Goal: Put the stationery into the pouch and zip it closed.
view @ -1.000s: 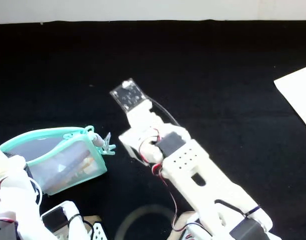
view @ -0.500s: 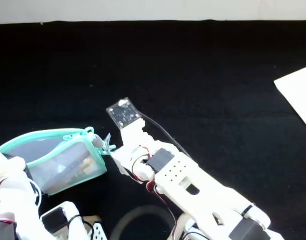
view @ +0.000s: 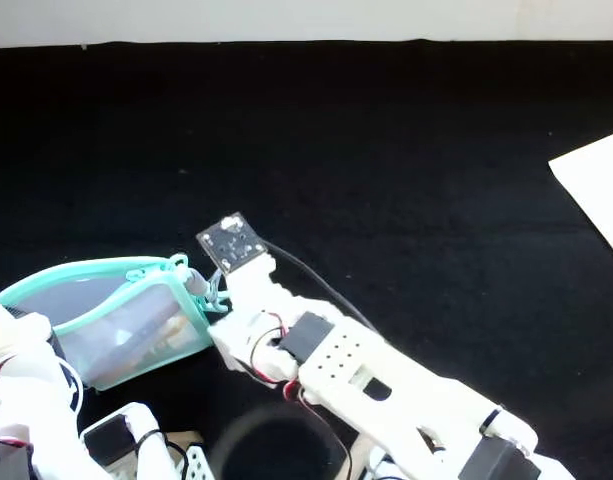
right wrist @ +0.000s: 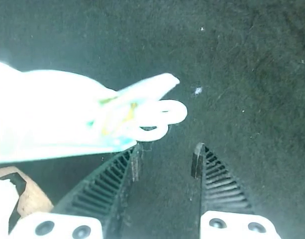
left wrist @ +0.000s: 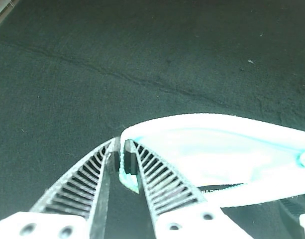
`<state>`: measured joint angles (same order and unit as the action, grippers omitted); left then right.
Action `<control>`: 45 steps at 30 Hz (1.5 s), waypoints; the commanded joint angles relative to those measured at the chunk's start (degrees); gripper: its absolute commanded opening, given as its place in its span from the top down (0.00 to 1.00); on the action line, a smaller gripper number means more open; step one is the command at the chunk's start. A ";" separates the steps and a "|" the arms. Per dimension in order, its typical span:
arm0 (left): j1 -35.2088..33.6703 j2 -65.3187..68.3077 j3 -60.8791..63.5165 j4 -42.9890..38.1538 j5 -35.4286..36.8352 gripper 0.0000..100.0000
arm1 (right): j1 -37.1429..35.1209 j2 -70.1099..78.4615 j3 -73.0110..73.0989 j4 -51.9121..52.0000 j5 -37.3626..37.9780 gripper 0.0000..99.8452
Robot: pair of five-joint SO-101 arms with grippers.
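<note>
Black cloth (view: 386, 150) covers the whole table, with a white sheet (view: 598, 190) at its right edge in the high view. On my screen the pouch (view: 116, 320), mint-trimmed with a clear side wall, lies at the near left of the table. Through that wall I can make out pale, tan shapes of stationery (view: 151, 325), too blurred to name. My left gripper (left wrist: 121, 149) is clamped on the pouch's rim at one end, pinching a teal tab between its ribbed fingers. At the other end the zipper pull (right wrist: 162, 117), a pair of white rings, sticks out past the corner. My right gripper (right wrist: 167, 162) sits just short of it, fingers parted a moderate way and holding nothing, one fingertip (right wrist: 136, 162) just beside the rings.
</note>
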<state>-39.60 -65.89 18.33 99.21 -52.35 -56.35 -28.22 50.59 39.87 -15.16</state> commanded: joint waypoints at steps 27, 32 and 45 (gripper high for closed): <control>-0.57 0.04 3.12 0.79 0.44 0.99 | 6.11 -1.36 -0.92 -12.97 12.40 0.83; -0.40 0.04 3.12 0.79 0.44 0.99 | 3.56 -1.27 -1.98 -15.08 12.31 0.83; -0.66 0.04 3.12 0.79 0.53 0.99 | 4.70 -1.27 -6.02 -14.64 12.40 0.99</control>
<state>-39.60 -65.89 18.33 99.21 -52.35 -52.22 -28.22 46.81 25.98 -3.56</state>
